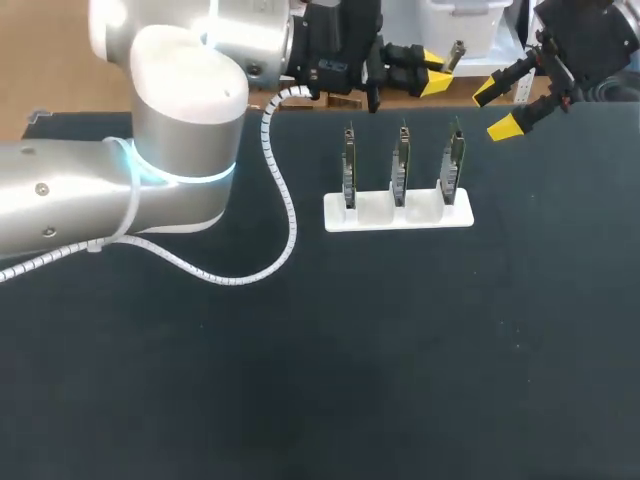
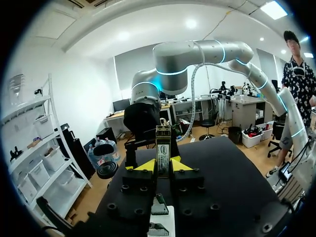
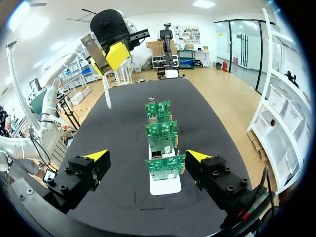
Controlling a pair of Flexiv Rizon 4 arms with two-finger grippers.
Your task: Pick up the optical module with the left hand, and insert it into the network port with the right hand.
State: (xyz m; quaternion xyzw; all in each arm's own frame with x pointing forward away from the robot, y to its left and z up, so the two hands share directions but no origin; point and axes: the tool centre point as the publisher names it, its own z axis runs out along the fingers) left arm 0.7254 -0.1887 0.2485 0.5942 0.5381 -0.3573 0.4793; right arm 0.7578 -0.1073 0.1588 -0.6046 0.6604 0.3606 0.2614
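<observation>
Here the left hand pinches a slim metal optical module with a printed label between its two yellow-tipped fingers, and the module's free end sticks out past the tips. In the head view this hand sits at the far edge of the black tabletop, behind a white plastic holder that carries three upright green circuit boards in a row. The right hand hangs near the far right of the holder with its fingers spread wide, gripping nothing, and stays apart from the module. Seen from its own wrist, the boards line up ahead between its fingers, the nearest one showing a small metal network port.
</observation>
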